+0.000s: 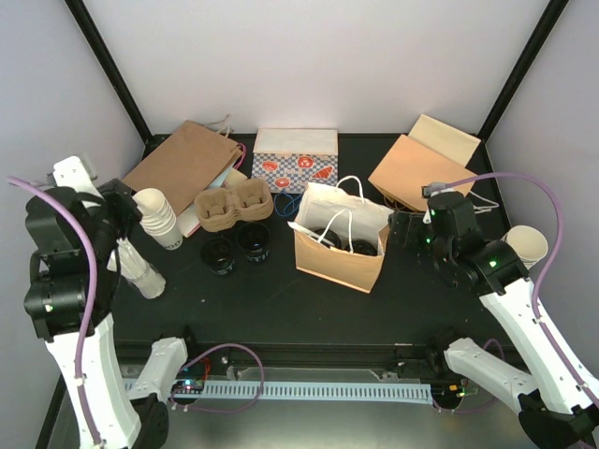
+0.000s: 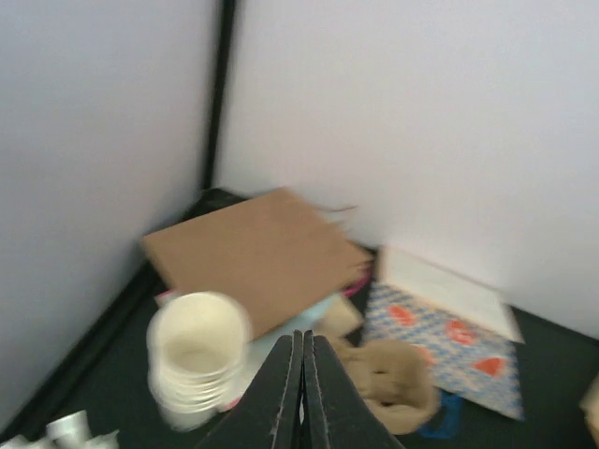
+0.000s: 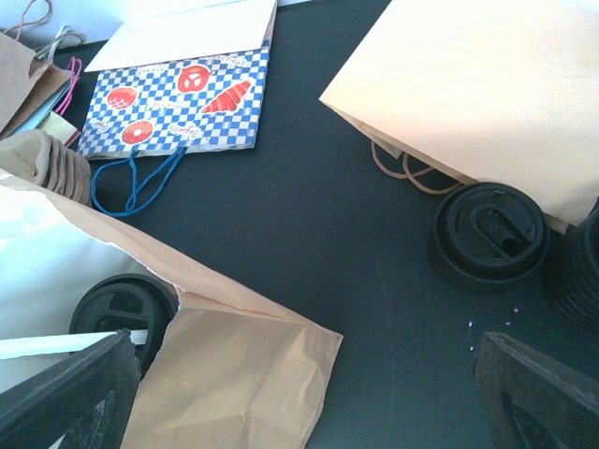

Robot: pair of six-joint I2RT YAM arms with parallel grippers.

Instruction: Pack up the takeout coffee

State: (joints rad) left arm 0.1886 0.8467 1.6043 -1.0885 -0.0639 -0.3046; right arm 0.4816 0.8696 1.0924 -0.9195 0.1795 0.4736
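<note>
Two takeout coffee cups with black lids stand on the dark table left of an open brown paper bag. More black lids show inside that bag. In the right wrist view, one lidded cup sits in the bag and another stands on the table by a flat tan bag. My right gripper is open just right of the bag, over its corner, holding nothing. My left gripper is shut and empty, raised near a stack of cream cups.
Cream paper cup stacks and brown pulp carriers sit at the left. Flat bags lie at the back: brown, blue checkered, tan. A lone paper cup is at the right. Black lids are stacked by the tan bag.
</note>
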